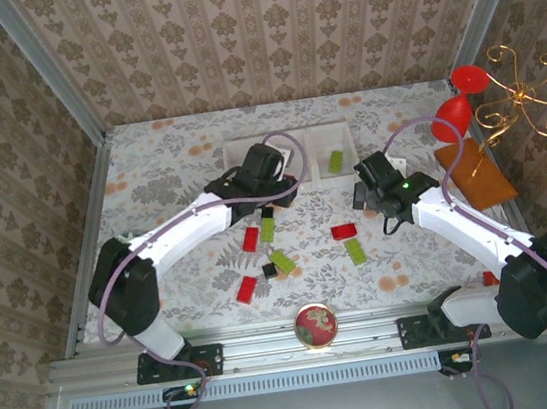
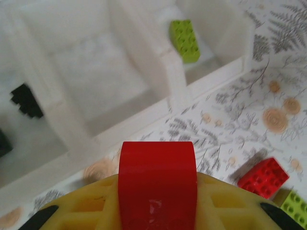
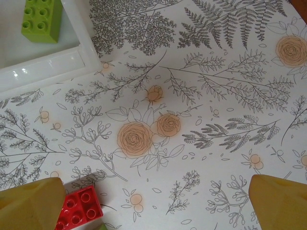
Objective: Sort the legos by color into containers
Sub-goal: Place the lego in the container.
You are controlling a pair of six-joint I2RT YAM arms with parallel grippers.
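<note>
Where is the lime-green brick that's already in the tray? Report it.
In the top view, the lime-green brick lies in the right-hand compartment of the tray, on the right arm's side of the table.

Bright, soft light; the tray (image 2: 169,72) looks washed-out and blurry.

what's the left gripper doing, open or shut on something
Shut on a red lego: the left gripper has it clamped between its yellow fingers.
</note>
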